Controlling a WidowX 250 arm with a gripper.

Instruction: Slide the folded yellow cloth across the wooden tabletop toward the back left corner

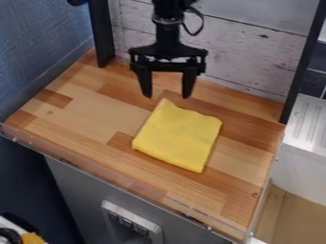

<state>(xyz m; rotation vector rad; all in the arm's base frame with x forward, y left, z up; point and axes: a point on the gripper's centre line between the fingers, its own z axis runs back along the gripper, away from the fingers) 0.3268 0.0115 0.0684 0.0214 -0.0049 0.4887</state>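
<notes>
The black gripper (168,94) hangs at the upper middle of the view, above the back part of the wooden counter (76,114). Its two fingers stand wide apart with nothing between them. A folded yellow cloth (178,136) lies flat on the counter, just below and slightly right of the gripper in the view. One corner of the cloth points up toward the gap between the fingers. No contact between gripper and cloth can be seen.
Behind the counter stands a whitewashed plank wall (255,57) between black posts (102,33). A clear raised strip (121,177) runs along the front edge. At the right is a white ribbed drainboard (309,124); a blue wall (38,43) is on the left.
</notes>
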